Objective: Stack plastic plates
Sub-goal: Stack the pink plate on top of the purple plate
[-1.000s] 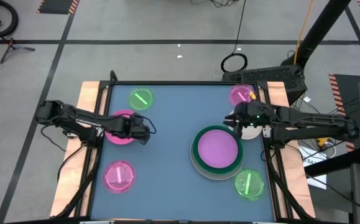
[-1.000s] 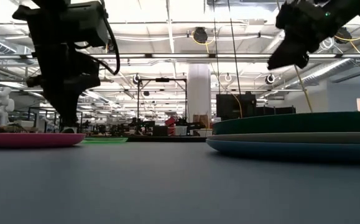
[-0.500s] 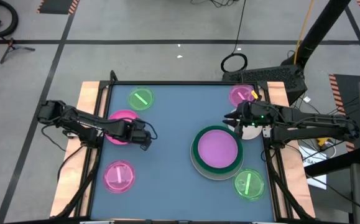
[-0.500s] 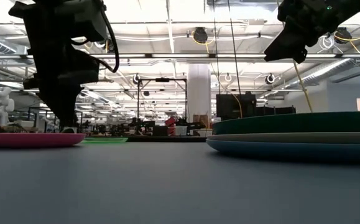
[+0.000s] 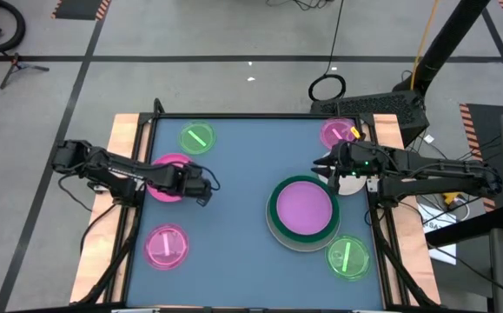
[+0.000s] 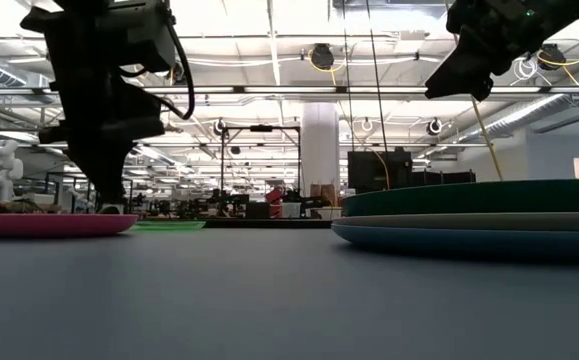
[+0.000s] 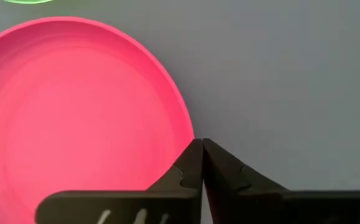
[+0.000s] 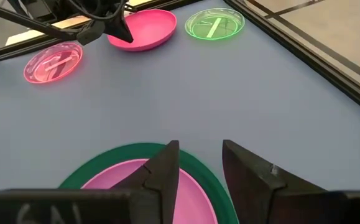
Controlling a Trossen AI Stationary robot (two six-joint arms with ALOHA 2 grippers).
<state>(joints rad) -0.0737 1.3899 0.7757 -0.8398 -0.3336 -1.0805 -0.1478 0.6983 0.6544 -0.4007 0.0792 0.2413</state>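
Plates: solid pink plate (image 7: 74,112) beside left end effector (image 7: 199,155), fingers together; right end effector (image 8: 198,163) apart above stack (image 5: 303,211).

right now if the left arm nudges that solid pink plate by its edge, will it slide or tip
Probably slide: the pink plate is shallow and sits flat on the smooth table. It looks thin and light, so pressing down on the raised edge might rock it. The left fingers are shut beside that edge.
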